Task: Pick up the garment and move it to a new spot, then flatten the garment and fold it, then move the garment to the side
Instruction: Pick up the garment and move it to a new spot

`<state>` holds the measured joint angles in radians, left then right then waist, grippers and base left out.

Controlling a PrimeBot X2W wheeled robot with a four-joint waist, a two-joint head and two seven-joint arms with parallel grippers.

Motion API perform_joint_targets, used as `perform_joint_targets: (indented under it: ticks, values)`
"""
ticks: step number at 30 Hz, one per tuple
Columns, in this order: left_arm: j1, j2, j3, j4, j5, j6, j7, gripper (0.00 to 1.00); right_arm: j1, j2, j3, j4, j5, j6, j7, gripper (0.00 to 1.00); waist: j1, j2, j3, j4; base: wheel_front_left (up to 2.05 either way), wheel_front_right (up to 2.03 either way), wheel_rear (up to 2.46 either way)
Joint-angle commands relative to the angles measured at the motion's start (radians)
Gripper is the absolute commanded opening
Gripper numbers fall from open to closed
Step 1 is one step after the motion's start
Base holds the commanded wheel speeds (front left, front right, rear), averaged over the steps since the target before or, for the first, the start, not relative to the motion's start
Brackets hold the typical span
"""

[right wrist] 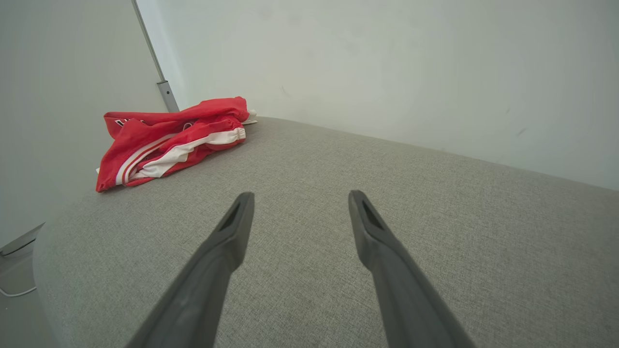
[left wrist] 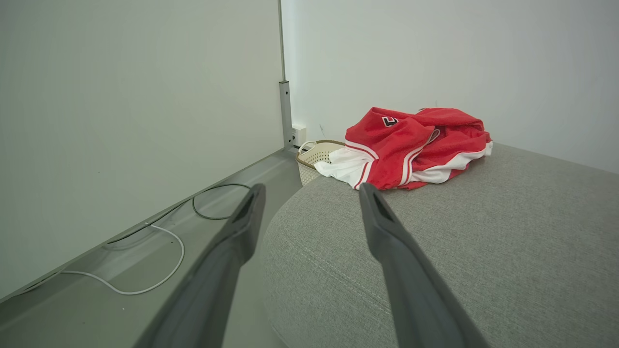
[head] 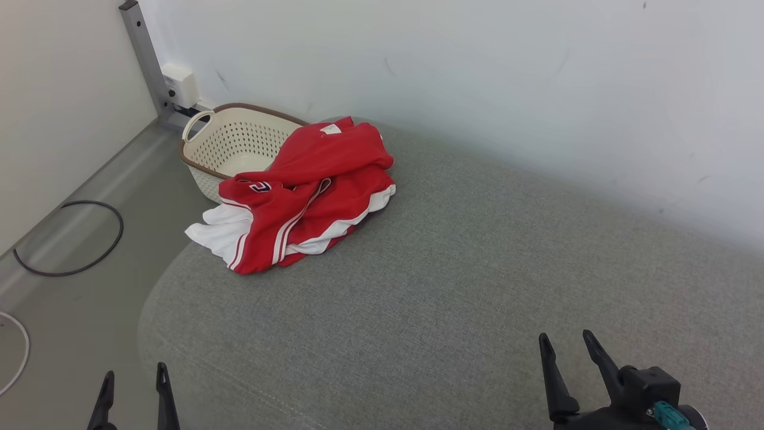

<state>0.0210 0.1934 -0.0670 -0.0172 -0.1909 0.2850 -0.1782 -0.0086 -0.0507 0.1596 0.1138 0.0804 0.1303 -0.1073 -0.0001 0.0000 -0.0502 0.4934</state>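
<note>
We saw the red-and-white garment point(head: 304, 191) lying crumpled at the far left corner of the grey cushion point(head: 465, 269), its edge seemingly resting against the rim of the cream basket point(head: 230, 140). Our left gripper point(head: 135, 370) and right gripper point(head: 565, 335) both stood with fingers spread wide, holding nothing, well apart from it.

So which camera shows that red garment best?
The head view: it looks down on the red garment, so its whole crumpled spread shows. The left wrist view sees it low and side-on; the right wrist view, small and foreshortened.
</note>
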Motion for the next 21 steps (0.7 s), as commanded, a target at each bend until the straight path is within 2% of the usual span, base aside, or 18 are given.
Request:
perform_joint_targets:
  ticks: [1,7,12,17,21]
  values:
    - [0.02,0.006,0.004,-0.006,-0.003,0.007,-0.007,1.0,-0.002,0.0,0.003,0.004,0.003,0.001,-0.007,1.0,0.0001,0.0,0.003,0.003,0.0,0.0,0.0]
    - [0.019,0.007,0.01,-0.007,-0.011,0.012,-0.012,1.0,-0.013,0.0,0.009,0.016,0.008,0.001,-0.011,1.0,0.0001,0.0,0.002,0.001,0.0,0.0,0.0]
    - [-0.026,0.025,0.012,0.003,-0.022,-0.01,-0.013,1.0,-0.009,0.0,0.005,0.02,0.012,0.001,-0.017,1.0,0.0001,0.0,-0.002,-0.014,0.0,0.0,0.0]
    - [-0.113,0.055,0.023,0.012,-0.039,-0.036,-0.008,1.0,-0.021,0.0,0.007,0.013,0.007,0.001,-0.012,1.0,0.0001,0.0,0.012,-0.063,0.0,0.0,0.0]
    - [-0.207,0.08,0.051,0.018,-0.062,-0.056,-0.01,1.0,-0.028,-0.004,-0.006,0.005,-0.008,0.001,-0.01,1.0,0.0001,0.0,0.033,-0.13,0.0,0.0,0.0]
